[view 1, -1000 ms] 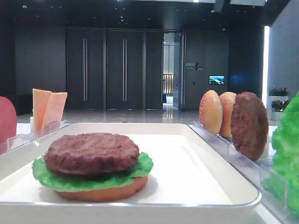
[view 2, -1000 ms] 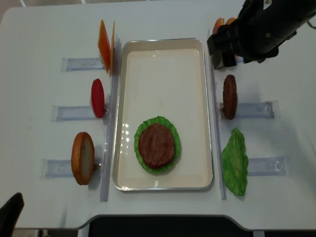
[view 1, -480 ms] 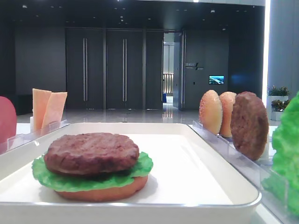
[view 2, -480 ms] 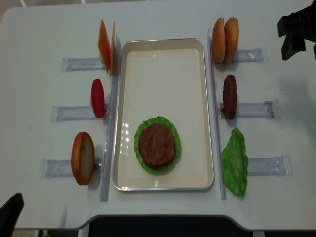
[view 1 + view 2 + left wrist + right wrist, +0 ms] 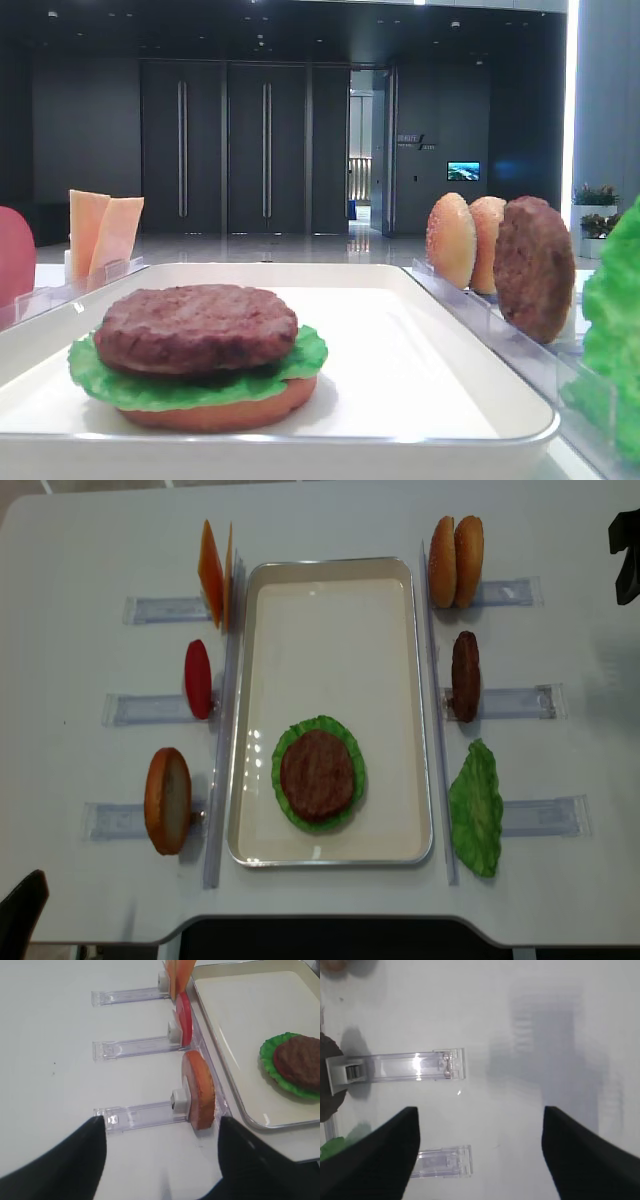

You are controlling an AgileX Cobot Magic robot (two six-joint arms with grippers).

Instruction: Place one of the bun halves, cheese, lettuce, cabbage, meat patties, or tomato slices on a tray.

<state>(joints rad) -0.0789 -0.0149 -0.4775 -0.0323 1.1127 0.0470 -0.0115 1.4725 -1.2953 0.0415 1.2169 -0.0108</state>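
Observation:
On the white tray (image 5: pixel 330 600) lies a stack: a bun half (image 5: pixel 225 413), lettuce (image 5: pixel 195 388) and a meat patty (image 5: pixel 317 773) on top. Cheese (image 5: pixel 213 572), a tomato slice (image 5: pixel 198 678) and a bun half (image 5: pixel 166 800) stand in racks to the left. Two bun halves (image 5: pixel 455 548), a patty (image 5: pixel 465 675) and lettuce (image 5: pixel 476 808) stand to the right. My right gripper (image 5: pixel 480 1160) is open and empty over bare table past the right racks. My left gripper (image 5: pixel 162 1160) is open and empty near the left bun half (image 5: pixel 199 1090).
Clear plastic racks (image 5: pixel 410 1067) hold the pieces upright on both sides of the tray. The right arm (image 5: pixel 627 555) shows only at the right edge of the overhead view, and the left arm (image 5: pixel 20 915) only at the bottom left corner.
The right arm has pulled away from above the right bun halves to the far right edge of the table, holding nothing. The food and the left arm have not moved.

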